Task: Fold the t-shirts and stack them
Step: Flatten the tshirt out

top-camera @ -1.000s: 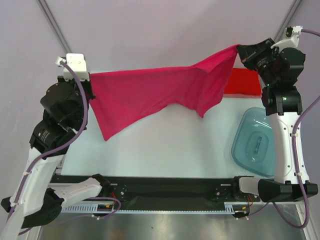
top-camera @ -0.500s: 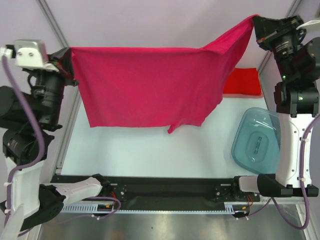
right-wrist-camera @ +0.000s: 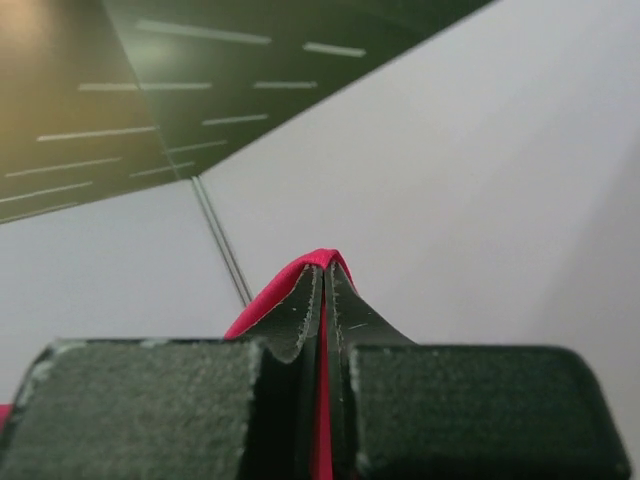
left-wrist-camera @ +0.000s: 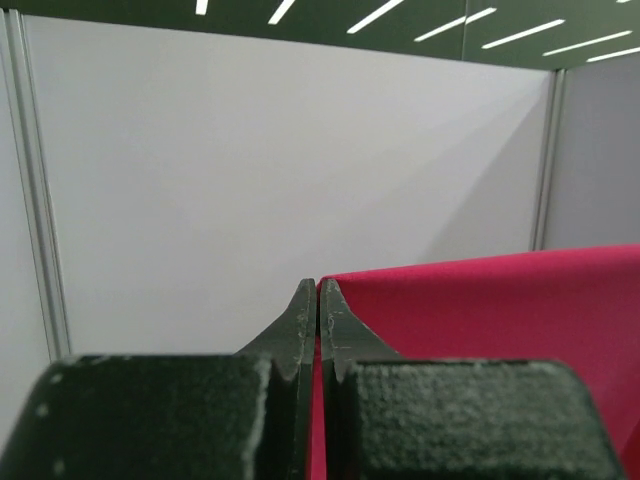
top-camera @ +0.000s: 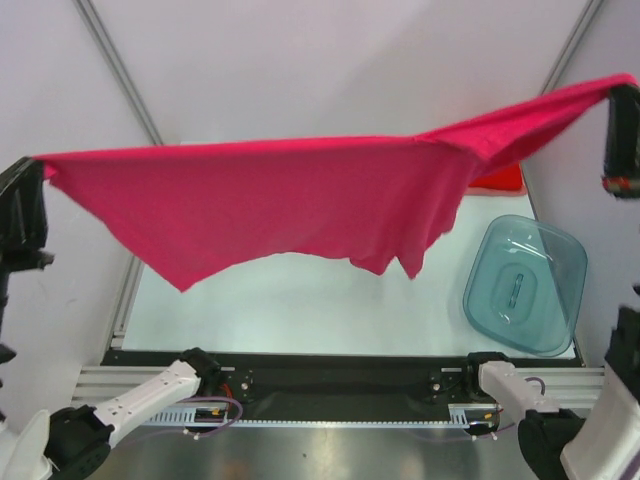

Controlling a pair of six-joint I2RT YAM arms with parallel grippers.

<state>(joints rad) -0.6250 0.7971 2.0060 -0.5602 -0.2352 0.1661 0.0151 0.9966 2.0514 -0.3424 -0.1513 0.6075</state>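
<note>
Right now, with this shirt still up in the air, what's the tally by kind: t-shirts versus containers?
T-shirts: 2 (magenta-pink t-shirt stretched out in the air; red t-shirt lying at far right, partly hidden behind it)
Tubs: 1 (blue-grey tub, near right)
Total: 3

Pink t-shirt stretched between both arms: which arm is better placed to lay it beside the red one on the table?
Right, likely. The right gripper pinches the end of the pink t-shirt nearest the red t-shirt; the left gripper holds the far opposite end.
</note>
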